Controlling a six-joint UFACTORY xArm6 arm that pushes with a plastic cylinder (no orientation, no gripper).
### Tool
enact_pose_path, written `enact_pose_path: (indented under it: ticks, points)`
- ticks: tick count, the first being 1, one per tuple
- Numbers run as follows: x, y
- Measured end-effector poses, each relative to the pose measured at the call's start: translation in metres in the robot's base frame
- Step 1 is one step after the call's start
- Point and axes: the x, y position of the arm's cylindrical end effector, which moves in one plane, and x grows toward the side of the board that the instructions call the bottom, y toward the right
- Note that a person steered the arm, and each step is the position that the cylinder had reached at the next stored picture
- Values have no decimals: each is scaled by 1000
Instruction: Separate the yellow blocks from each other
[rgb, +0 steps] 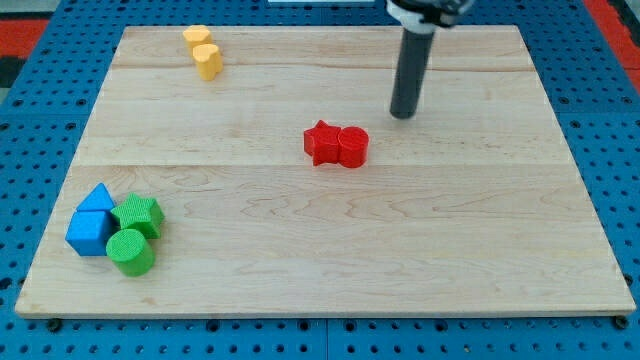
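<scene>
Two yellow blocks touch each other near the view's top left: one (196, 37) behind, the other (208, 60) just in front of it. Their exact shapes are hard to make out. My tip (403, 114) rests on the board at the upper middle right, far to the right of the yellow pair. It stands just above and right of a red star block (322, 143) and a red cylinder (352, 146), which touch each other at the board's middle.
At the view's bottom left sits a tight cluster: a blue triangular block (99, 197), a blue cube (90, 232), a green block (139, 215) and a green cylinder (131, 251). The wooden board (450, 250) lies on a blue pegboard.
</scene>
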Motion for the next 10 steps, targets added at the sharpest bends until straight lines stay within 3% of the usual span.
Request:
enact_pose_path:
  ticks: [2, 3, 4, 5, 6, 7, 8, 10]
  points:
    - [-126, -101]
    - [-148, -149]
    - [-148, -185]
    - [-149, -272]
    - [-149, -315]
    - [-139, -336]
    - [-111, -319]
    - [-81, -216]
